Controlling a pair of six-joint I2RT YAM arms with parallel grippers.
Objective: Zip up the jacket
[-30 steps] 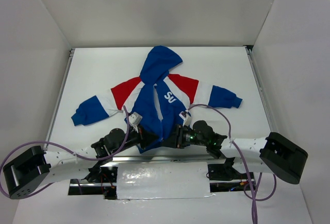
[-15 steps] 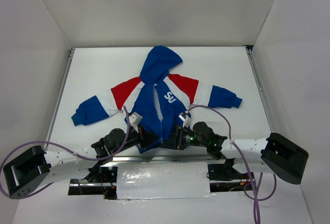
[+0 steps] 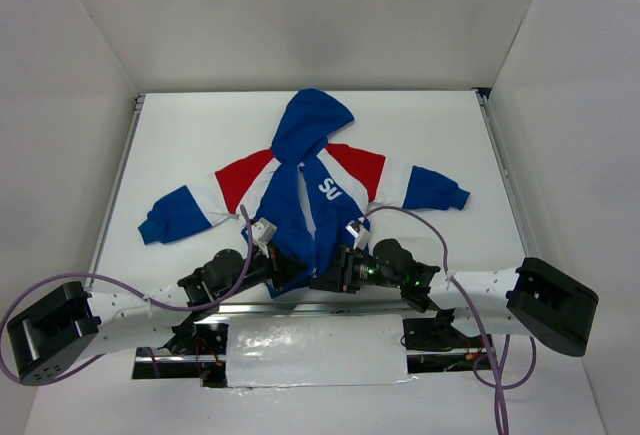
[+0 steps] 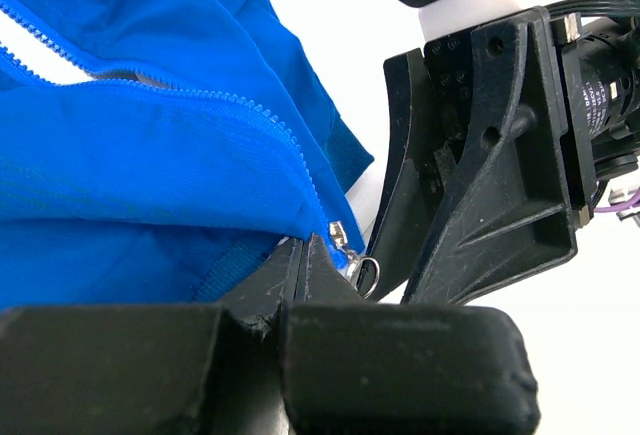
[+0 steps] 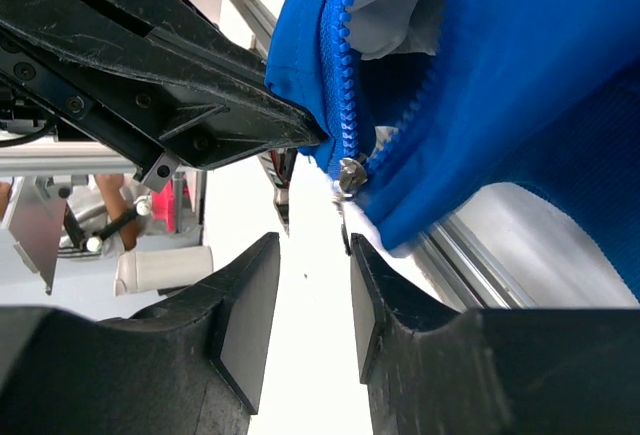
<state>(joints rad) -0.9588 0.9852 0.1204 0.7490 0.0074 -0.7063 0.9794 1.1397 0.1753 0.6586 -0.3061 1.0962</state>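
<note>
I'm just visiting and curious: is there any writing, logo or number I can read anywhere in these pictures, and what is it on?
"SU": white letters on the chest of the jacket, seen from the top camera. The open front edge is to the left of the letters.
Nothing else can be read. The left wrist view shows print on a black part at the right edge, too small to read; the right wrist view shows no writing, label or number.

An overhead camera, set above and behind the arms, looks down on the whole table (image 3: 440, 125) and the spread-out jacket (image 3: 300, 205). The left wrist camera sits very close, looking along the left end effector (image 4: 308, 255) toward the right end effector (image 4: 405, 290). The right wrist camera, equally close, faces the opposite way. Both wrist views show the zipper slider (image 4: 340, 233) at the jacket's lower edge.
</note>
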